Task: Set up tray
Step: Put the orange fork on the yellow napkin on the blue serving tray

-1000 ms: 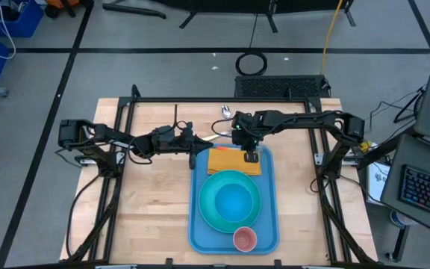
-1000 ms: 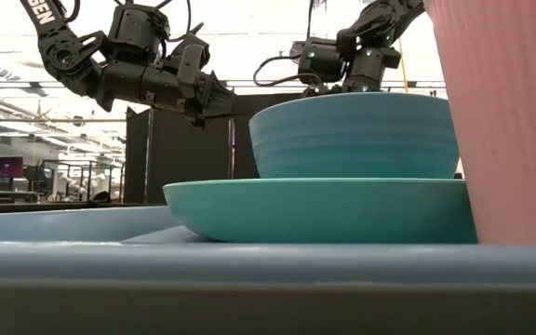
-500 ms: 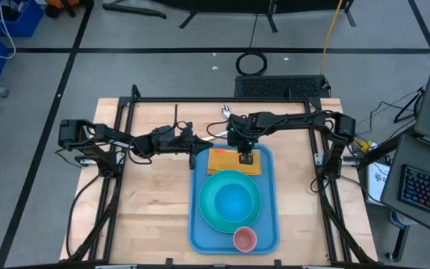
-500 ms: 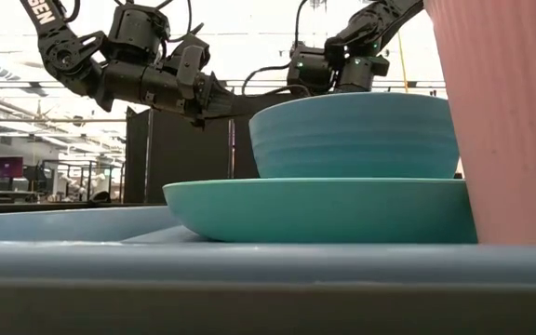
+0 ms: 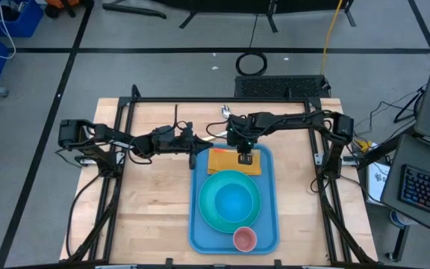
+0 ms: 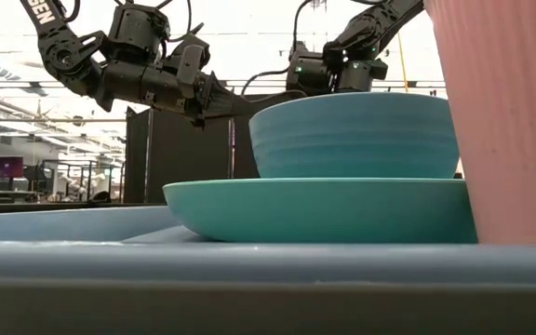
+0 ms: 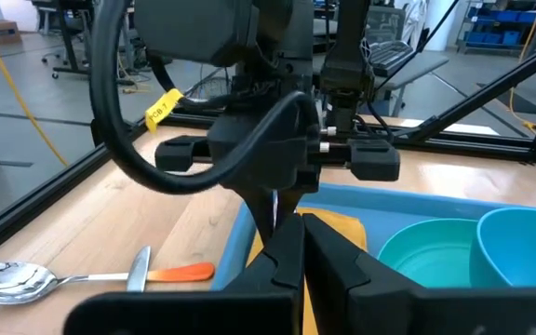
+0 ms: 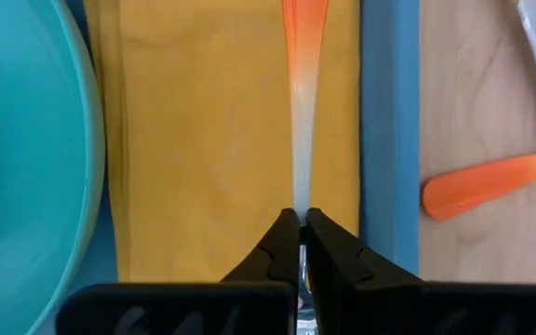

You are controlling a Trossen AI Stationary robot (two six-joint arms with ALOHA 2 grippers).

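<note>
Right gripper (image 8: 301, 221) pinched shut on orange-handled utensil (image 8: 302, 93), over yellow napkin (image 8: 221, 130) at far end of tray (image 5: 269, 217). I should lower it flat, parallel to napkin edge, before letting go. Left gripper (image 7: 301, 244) shut, empty, waits just left of tray.

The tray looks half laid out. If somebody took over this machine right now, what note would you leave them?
Right tool: shut on an orange-handled utensil, held over the yellow napkin at the tray's far end.
Left tool: shut, holding nothing, waiting beside the tray's far left corner.
Done: napkin, plate with bowl, and pink cup are on the tray.
Left: set the held utensil down; a spoon and another orange-handled utensil lie on the table.
</note>
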